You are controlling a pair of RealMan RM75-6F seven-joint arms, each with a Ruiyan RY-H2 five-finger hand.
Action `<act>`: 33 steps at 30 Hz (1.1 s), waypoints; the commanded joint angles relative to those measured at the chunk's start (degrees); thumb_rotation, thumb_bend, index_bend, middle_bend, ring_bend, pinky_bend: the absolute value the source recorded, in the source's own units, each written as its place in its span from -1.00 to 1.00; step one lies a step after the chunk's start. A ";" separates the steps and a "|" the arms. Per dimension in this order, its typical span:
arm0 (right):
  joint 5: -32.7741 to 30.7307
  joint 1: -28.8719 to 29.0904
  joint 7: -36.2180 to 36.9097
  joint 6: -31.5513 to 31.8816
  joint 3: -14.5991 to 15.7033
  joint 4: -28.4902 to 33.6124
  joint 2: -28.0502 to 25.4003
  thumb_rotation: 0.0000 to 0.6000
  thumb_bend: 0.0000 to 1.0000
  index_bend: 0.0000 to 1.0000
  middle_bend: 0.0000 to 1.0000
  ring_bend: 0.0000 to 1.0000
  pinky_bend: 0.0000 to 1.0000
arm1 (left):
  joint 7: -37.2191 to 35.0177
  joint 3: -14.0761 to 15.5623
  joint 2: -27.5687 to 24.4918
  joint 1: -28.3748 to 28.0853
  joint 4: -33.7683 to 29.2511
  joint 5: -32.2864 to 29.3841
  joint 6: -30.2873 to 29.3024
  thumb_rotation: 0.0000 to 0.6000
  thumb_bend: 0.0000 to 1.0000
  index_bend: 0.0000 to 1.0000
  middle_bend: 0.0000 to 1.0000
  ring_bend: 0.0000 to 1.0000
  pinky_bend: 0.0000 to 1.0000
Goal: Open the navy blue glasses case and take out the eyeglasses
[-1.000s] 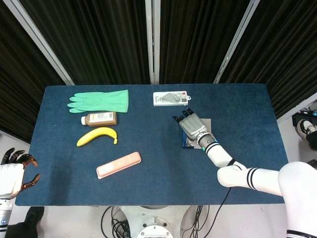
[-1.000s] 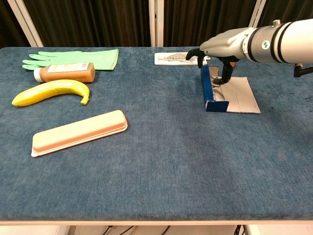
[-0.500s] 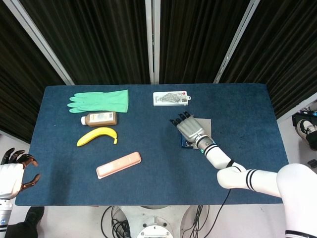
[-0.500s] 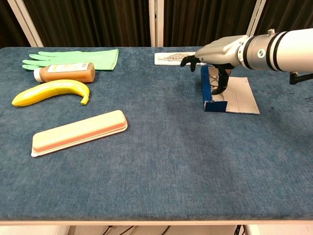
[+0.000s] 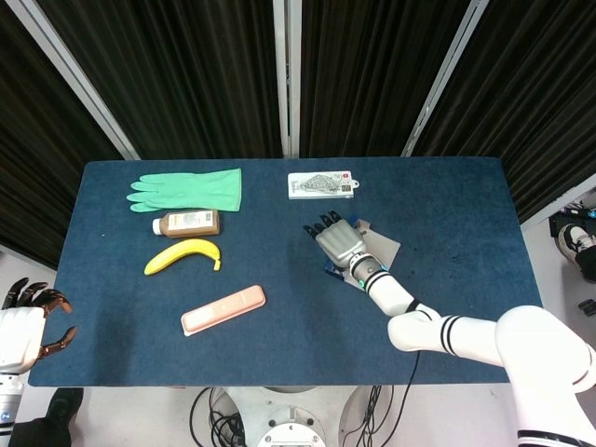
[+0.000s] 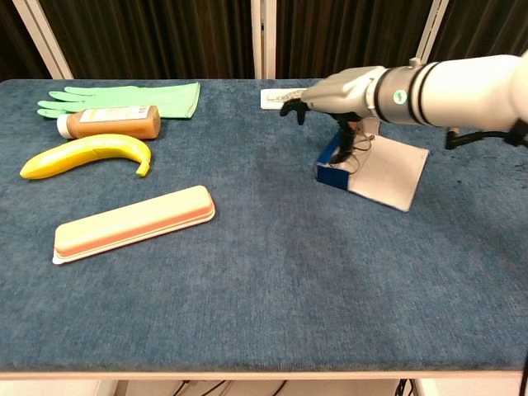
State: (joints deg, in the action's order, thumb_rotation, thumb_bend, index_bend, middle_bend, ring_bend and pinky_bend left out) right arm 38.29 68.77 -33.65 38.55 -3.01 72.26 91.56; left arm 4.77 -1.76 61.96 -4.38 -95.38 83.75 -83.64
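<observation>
The navy blue glasses case (image 6: 332,174) lies open right of the table's middle, its grey-lined lid (image 6: 384,170) flat and turned askew. My right hand (image 6: 340,94) hovers over the case; its thumb and a finger reach down into it and touch the thin-framed eyeglasses (image 6: 356,155). The other fingers stretch forward to the left. From the head view my right hand (image 5: 339,244) covers most of the case (image 5: 331,271), and the eyeglasses are hidden. My left hand (image 5: 26,318) hangs off the table's near left corner, fingers apart and holding nothing.
On the left are a green rubber glove (image 5: 188,189), a brown bottle (image 5: 189,223), a banana (image 5: 182,253) and a pink flat case (image 5: 223,310). A white printed packet (image 5: 321,184) lies just behind the glasses case.
My right hand has moved left across the table, and the open case has slid and rotated with it, its lid now angled. The left hand has stayed still.
</observation>
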 commanded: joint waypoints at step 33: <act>-7.23 4.17 1.99 -6.49 0.58 -5.12 0.70 1.00 -0.26 -0.49 -0.56 -1.00 -1.00 | -0.16 -0.03 -0.05 -0.07 0.03 -0.17 0.15 1.00 -0.49 -0.02 -0.30 -0.65 -0.80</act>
State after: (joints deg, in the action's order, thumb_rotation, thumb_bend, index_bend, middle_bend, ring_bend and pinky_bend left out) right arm 30.77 72.94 -31.89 32.20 -2.32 67.44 92.01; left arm 4.61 -1.79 61.91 -4.45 -95.36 83.57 -83.49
